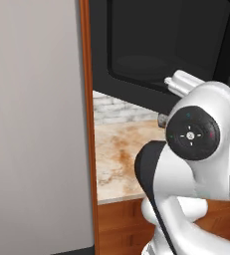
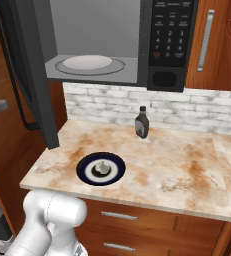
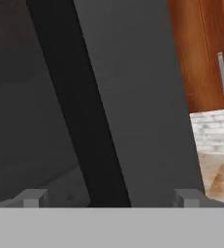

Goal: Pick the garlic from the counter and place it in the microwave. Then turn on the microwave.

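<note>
Standing ajar, the microwave [image 2: 102,45] door [image 2: 29,75] fronts the wide-apart gripper [image 3: 111,197]; a sauce bottle [image 2: 142,123] stands behind the plated garlic [image 2: 102,167].

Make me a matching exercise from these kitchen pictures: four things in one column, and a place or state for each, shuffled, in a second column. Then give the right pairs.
Things:
1. garlic
2. sauce bottle
3. microwave door
4. white turntable plate

Places or states:
A. inside the microwave
B. on the dark blue plate on the counter
C. swung open to the left in the right base view
D. upright on the counter near the brick wall

Pairs: 1-B, 2-D, 3-C, 4-A
</note>
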{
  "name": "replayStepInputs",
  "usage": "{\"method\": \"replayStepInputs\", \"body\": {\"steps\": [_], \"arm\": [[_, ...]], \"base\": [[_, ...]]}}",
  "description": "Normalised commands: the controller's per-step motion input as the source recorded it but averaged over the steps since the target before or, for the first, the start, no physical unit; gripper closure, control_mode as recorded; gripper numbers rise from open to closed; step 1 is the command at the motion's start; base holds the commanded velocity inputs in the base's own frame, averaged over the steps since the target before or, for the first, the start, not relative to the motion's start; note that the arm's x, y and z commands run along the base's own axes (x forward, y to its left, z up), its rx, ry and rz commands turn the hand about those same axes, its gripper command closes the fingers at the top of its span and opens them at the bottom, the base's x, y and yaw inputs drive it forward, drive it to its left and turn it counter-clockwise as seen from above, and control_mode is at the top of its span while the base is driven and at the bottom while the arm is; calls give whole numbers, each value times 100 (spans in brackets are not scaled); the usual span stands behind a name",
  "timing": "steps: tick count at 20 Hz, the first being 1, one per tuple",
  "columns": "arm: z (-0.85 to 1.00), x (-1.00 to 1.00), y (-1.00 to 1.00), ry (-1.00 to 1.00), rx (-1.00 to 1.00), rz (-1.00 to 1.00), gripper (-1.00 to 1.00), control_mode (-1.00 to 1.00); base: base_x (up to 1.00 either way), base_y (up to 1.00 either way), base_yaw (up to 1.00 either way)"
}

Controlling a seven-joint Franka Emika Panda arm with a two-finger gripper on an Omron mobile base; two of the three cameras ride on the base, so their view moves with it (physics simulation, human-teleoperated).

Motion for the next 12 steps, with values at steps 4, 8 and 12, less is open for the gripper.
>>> {"method": "replayStepInputs", "body": {"steps": [4,8,12], "arm": [[12,-36,-18,-2,30,8,-100,-100],[25,-38,-16,-5,40,0,-100,-100],[29,-42,-20,-14,37,6,-100,-100]], "base": [[0,0,0],[0,0,0],[0,0,0]]}}
